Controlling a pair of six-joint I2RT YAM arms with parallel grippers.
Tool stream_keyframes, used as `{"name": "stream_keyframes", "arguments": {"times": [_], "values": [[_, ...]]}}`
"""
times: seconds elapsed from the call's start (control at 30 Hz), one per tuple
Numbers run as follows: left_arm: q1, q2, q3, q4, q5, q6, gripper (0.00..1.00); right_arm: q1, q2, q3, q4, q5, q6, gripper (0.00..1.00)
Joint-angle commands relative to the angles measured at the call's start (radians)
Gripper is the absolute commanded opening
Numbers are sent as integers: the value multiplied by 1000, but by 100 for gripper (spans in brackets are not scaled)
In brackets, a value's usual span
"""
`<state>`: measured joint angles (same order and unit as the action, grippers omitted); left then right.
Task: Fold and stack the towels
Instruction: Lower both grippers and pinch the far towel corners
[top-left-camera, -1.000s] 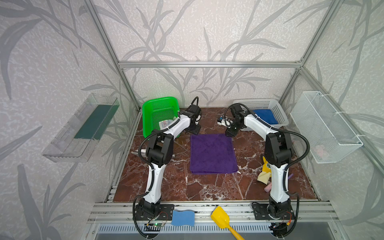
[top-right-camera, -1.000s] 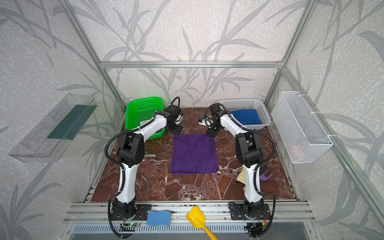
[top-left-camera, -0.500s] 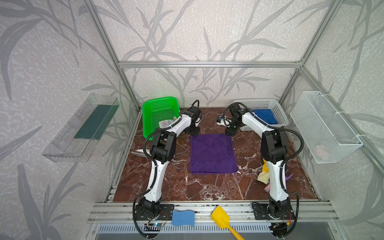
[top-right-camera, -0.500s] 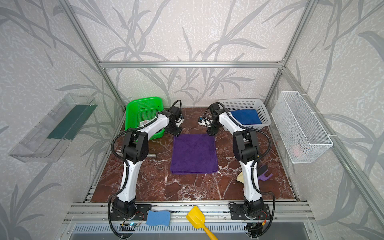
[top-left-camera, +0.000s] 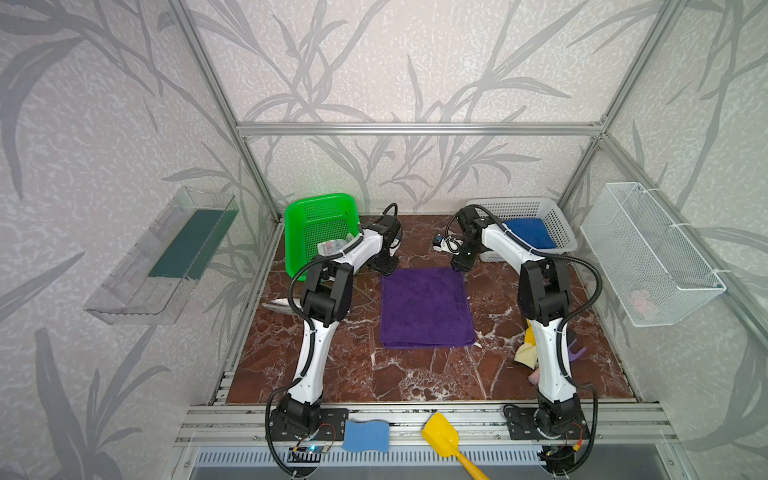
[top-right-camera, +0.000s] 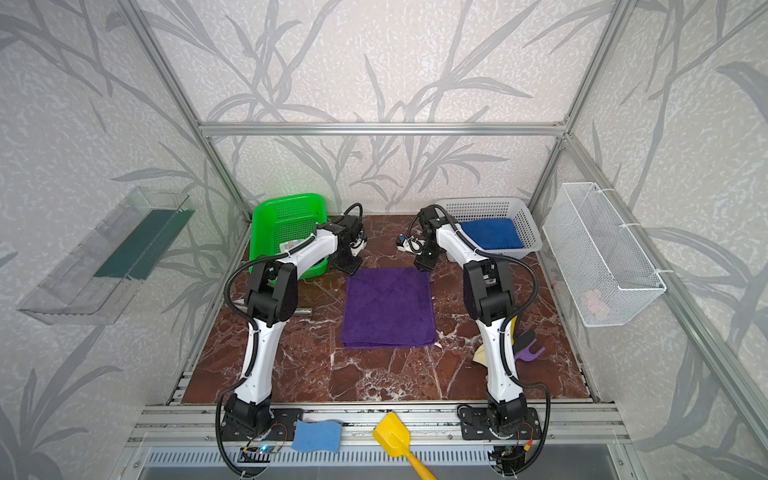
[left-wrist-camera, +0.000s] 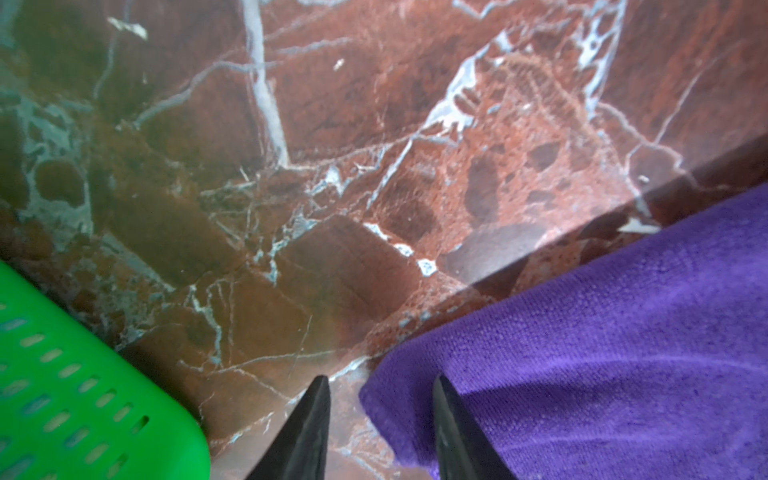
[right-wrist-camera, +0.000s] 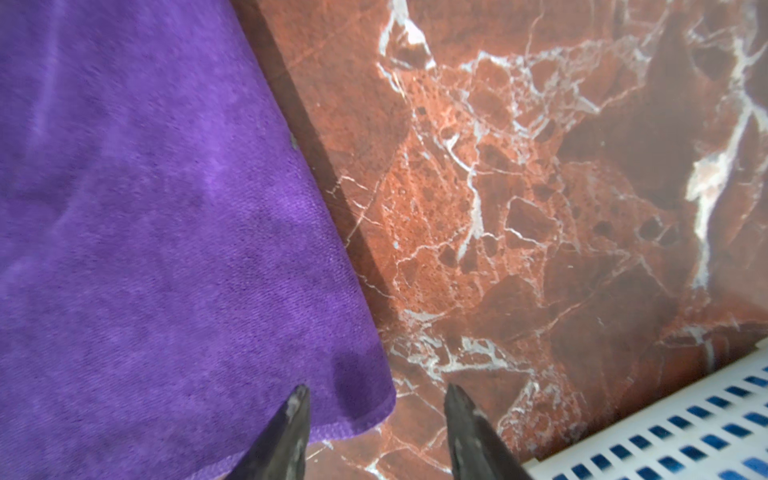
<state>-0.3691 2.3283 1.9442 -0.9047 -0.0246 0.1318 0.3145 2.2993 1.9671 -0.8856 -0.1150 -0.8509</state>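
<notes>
purple towel lies flat in the middle of the marble table, well apart from both baskets. it is a plain rectangle; its long axis runs from the robot's side toward the back wall, with short edges near and far. the near edge seems to show a second layer, so it has probably been folded once. left gripper is down at the far left corner, right gripper at the far right corner. in each wrist view the jaws stand apart and straddle the corner, one tip over cloth, one over bare marble; nothing is pinched yet. judged reason: matched holds on the far short edge, so that edge can be carried over to the near one, halving the long axis. blue towel lies folded in the white basket, likely the stack site. printed towel sits in the green basket, partly hidden by the left arm and apparently not folded.
</notes>
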Motion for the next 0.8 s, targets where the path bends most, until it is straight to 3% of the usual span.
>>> {"name": "stream_keyframes", "arguments": {"times": [0.0, 0.77], "values": [[10, 23, 23, -29, -14, 19, 39, -6, 32, 35, -49, 34, -42, 53], [10, 40, 9, -29, -15, 19, 17, 33, 130, 151, -158, 81, -130, 47]]}}
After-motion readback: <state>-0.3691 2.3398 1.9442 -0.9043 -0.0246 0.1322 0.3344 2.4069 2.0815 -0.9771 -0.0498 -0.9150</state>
